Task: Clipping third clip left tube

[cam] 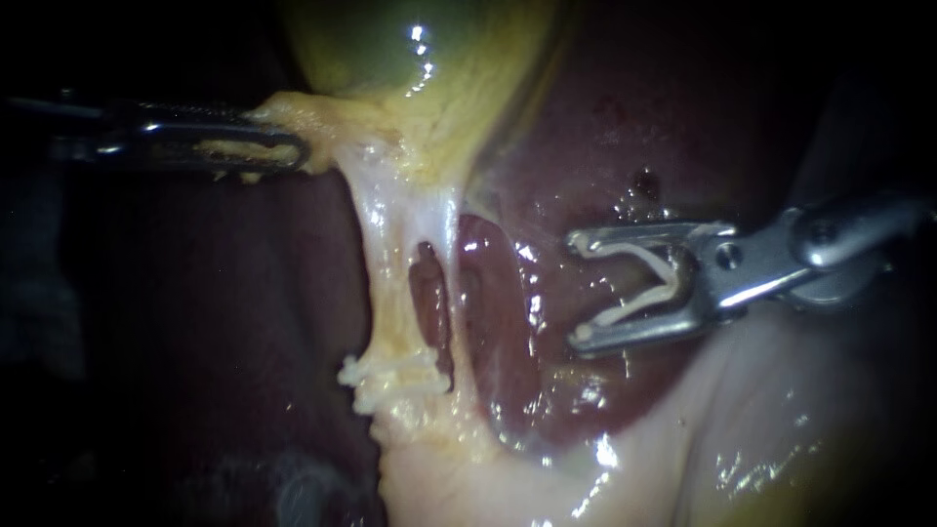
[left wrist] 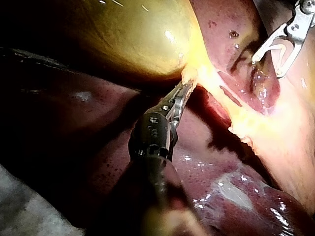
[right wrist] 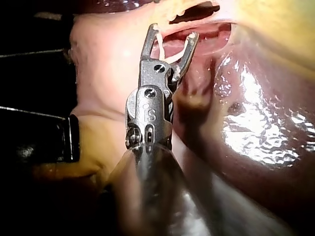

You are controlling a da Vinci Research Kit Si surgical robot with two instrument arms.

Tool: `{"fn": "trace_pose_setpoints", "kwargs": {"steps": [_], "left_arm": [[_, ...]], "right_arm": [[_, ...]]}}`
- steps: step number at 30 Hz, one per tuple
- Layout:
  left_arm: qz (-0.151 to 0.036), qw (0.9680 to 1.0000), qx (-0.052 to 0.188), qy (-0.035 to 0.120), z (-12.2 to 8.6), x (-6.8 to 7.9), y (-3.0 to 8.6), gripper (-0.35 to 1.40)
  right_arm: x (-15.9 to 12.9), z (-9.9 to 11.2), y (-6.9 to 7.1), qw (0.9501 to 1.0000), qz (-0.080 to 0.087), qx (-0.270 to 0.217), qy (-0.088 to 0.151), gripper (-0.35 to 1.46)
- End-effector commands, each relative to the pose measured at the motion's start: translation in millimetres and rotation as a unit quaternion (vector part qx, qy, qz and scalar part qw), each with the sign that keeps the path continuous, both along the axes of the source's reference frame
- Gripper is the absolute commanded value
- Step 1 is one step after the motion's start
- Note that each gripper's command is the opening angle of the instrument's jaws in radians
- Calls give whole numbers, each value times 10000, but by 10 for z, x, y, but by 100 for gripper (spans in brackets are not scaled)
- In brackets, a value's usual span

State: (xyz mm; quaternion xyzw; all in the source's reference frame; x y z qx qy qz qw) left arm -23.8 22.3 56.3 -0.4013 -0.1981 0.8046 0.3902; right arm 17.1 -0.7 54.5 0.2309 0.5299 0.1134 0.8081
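Observation:
The left tube is a pale yellow strand running down from the gallbladder. White clips sit across its lower end. Just right of it lies the thin pale right tube. My left instrument is shut on yellow tissue at the gallbladder's neck and holds it out to the left; the left wrist view shows the same grip. My right instrument hangs off to the right of both tubes, apart from them. Its jaws stand wide apart with an open white clip seated between them.
Dark red liver lies behind and to the right of the tubes. Pale glistening tissue fills the lower right. A window of bare liver shows between the tubes and my right instrument.

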Motion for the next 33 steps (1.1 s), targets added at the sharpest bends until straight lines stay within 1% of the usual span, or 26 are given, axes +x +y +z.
{"fn": "trace_pose_setpoints", "kwargs": {"steps": [1,5,7,10,14,18,24,26,33], "left_arm": [[-6,10000,-4,-6,0,-1,0,-35],[-16,10000,-8,-17,0,-1,0,-35],[-25,10000,-12,-29,0,-1,-1,-35],[-43,10000,-24,-31,0,-2,-1,-35],[-45,10000,-26,-29,0,-2,-2,-35],[-46,10000,-27,-29,0,-2,-2,-35],[-48,10000,-27,-27,-1,-2,-2,-35],[-49,10000,-27,-27,-1,-2,-2,-35],[-41,10000,-19,-34,-1,-3,-3,-35]], "right_arm": [[6,4,-1,10000,21,20,-23,50],[32,22,-10,9997,83,209,-68,50],[44,29,-14,9995,87,287,-73,50],[59,37,-18,9989,124,443,-101,49],[74,49,-20,9985,141,516,-117,49],[79,63,-18,9981,193,570,-156,49],[79,87,-17,9968,282,710,-226,49],[80,92,-17,9969,271,698,-256,49],[83,106,-8,9955,341,821,-318,48]]}}
